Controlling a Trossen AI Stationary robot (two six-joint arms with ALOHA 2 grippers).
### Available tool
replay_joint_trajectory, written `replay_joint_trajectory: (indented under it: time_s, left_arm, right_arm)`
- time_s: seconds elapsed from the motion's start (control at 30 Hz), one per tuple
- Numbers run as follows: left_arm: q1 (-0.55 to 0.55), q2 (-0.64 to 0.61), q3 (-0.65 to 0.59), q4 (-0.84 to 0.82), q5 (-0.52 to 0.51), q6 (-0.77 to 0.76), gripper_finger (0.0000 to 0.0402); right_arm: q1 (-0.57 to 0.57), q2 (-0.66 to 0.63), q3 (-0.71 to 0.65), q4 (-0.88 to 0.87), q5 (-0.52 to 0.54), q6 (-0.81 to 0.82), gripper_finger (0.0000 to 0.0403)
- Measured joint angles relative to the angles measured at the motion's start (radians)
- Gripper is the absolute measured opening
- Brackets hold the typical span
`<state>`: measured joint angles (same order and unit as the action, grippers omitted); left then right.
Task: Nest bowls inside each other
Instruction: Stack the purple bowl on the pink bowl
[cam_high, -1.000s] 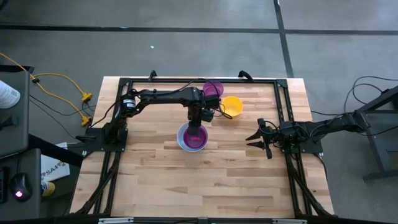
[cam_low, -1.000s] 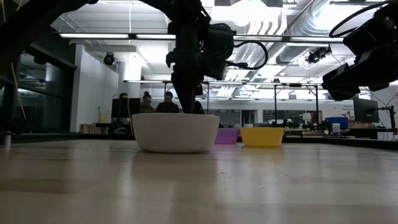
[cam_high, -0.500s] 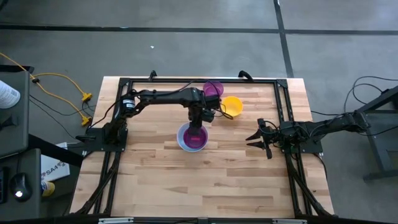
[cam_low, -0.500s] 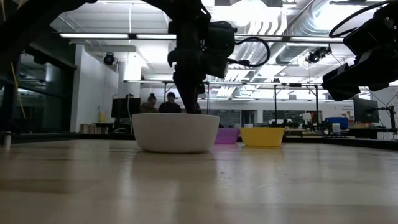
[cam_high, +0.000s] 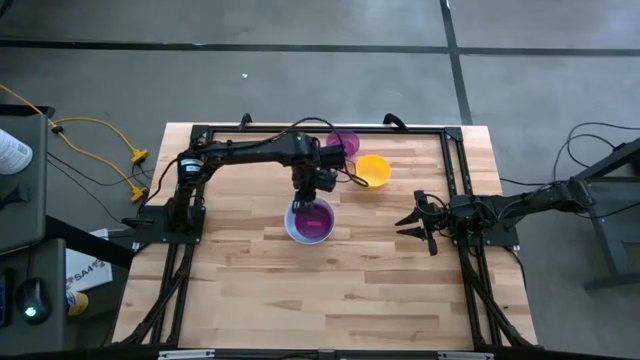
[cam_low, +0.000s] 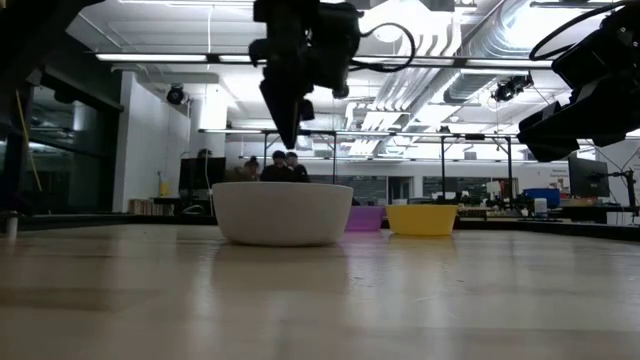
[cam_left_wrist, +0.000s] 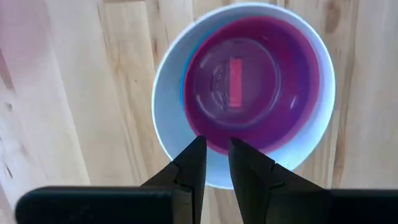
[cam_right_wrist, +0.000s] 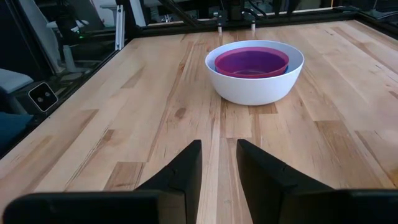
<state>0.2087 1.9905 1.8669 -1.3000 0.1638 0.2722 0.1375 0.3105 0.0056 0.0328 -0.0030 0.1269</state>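
Centrally, smooth round white bowl (cam_high: 297, 230) cupping glossy purple bowl (cam_high: 315, 221).

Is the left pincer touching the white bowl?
Apart. The low view shows the left pincer hanging above the white bowl, background showing between them.

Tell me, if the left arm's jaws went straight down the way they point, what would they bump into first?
Probably the purple bowl nested inside the white bowl. The left gripper hangs above them, aimed near the edge, so it might clip a rim.
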Motion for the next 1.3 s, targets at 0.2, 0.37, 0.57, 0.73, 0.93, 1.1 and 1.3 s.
replay_joint_trajectory:
  time_s: [0.2,0.37,0.57,0.73,0.93,1.1,1.3]
  left_arm:
    - [-0.008,-0.156,-0.259,0.180,0.063,-0.055,0.0068]
    - [-0.008,-0.324,-0.510,0.346,0.064,-0.153,0.0068]
    - [-0.008,-0.502,-0.734,0.453,0.062,-0.200,0.0067]
    - [-0.006,-0.614,-0.863,0.513,0.059,-0.199,0.0067]
    - [-0.006,-0.727,-0.979,0.544,0.035,-0.200,0.0067]
    - [-0.006,-0.814,-1.062,0.569,0.034,-0.213,0.0067]
    - [-0.006,-0.894,-1.138,0.590,0.034,-0.225,0.0067]
  right_arm:
    - [0.000,0.000,0.000,0.000,0.000,0.000,0.0094]
    - [0.000,0.000,0.000,0.000,0.000,0.000,0.0094]
    - [0.000,0.000,0.000,-0.001,0.000,0.000,0.0094]
    - [0.000,0.000,0.000,0.000,0.000,0.000,0.0094]
    - [0.000,0.000,0.000,-0.003,0.000,0.000,0.0094]
    - [0.000,0.000,0.000,-0.002,0.000,0.000,0.0094]
    - [0.000,0.000,0.000,-0.002,0.000,0.000,0.0094]
